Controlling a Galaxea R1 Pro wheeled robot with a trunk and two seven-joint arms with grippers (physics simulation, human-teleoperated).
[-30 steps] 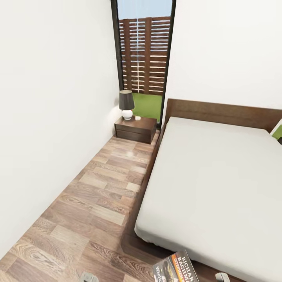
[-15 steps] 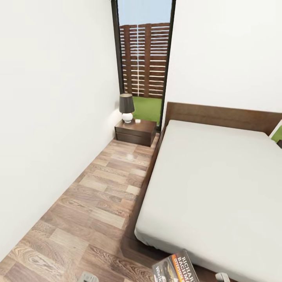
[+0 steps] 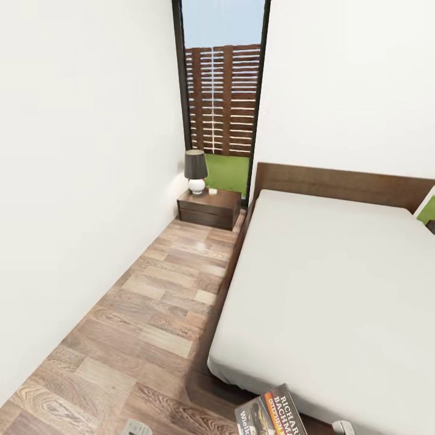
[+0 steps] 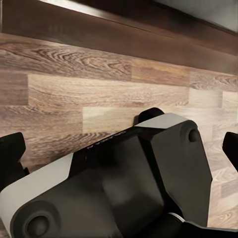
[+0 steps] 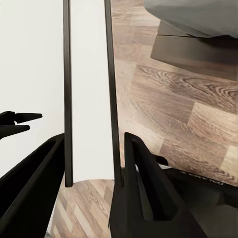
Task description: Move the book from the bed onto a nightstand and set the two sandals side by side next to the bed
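**Q:** What room is there to move?

**A:** A wood-plank floor [image 3: 151, 302] lane runs from 6 o'clock toward 12 in the head view, hemmed by a white wall [image 3: 78, 181] at 9 and the bed [image 3: 329, 290] frame's dark edge at 3. It ends at the nightstand [image 3: 208, 207], which carries a lamp [image 3: 195, 171], below a tall window [image 3: 222, 90].

**Q:** And the claws?

**A:** In the right wrist view the right gripper [image 5: 91, 163] pinches the book [image 5: 89, 89], seen edge-on, between its fingers. The book's cover [image 3: 272, 414] shows at 5 o'clock in the head view, held above the floor near the bed's foot corner. The left gripper's [image 4: 124, 144] fingers stand spread apart over the floor, holding nothing.

**Q:** Anything unclear?

**A:** The book is cropped by the frame edge. A pale object [image 3: 136, 428] at 7 o'clock is cut off too.
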